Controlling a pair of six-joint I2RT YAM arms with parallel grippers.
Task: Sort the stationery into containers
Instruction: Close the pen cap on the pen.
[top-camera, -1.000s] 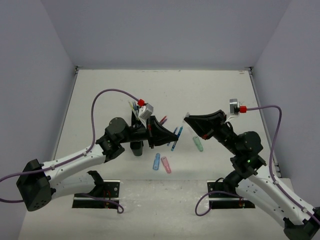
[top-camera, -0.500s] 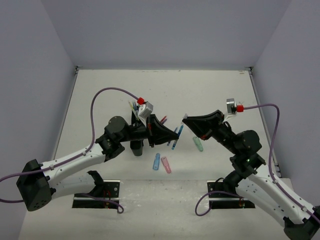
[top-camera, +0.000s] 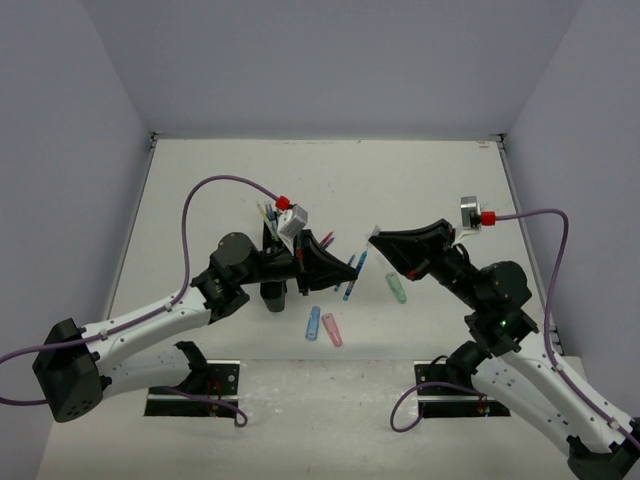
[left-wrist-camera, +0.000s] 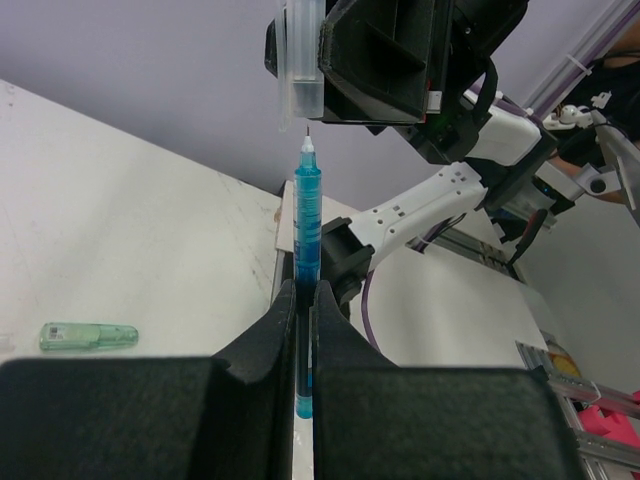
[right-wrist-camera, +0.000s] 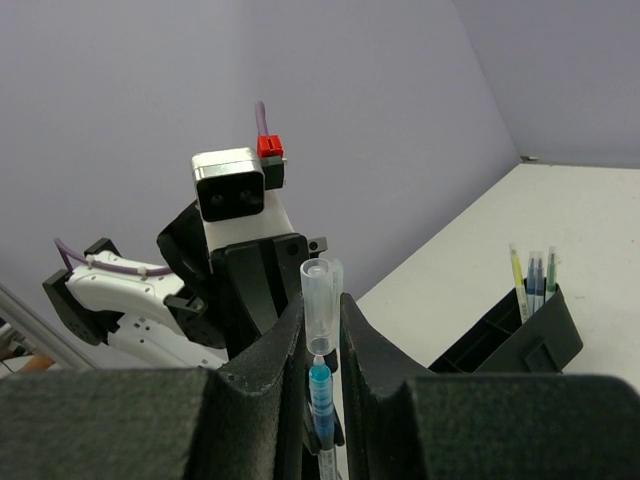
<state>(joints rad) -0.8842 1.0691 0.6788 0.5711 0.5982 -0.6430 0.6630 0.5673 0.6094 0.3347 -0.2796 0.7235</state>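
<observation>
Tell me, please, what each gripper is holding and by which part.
The left gripper clamps a blue pen by its lower barrel, tip free. The right gripper pinches a clear pen cap by its sides.

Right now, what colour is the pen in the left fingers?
The thin plastic pen is see-through blue; the left wrist view shows it best.

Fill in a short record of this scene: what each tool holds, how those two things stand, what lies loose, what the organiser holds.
Left tool: shut on blue pen, tip outward
Right tool: shut on clear cap
Pen and cap: in line, tip just short of the cap
Lying loose: green piece, blue piece, pink piece
Black organiser: pens standing in an end compartment
</observation>
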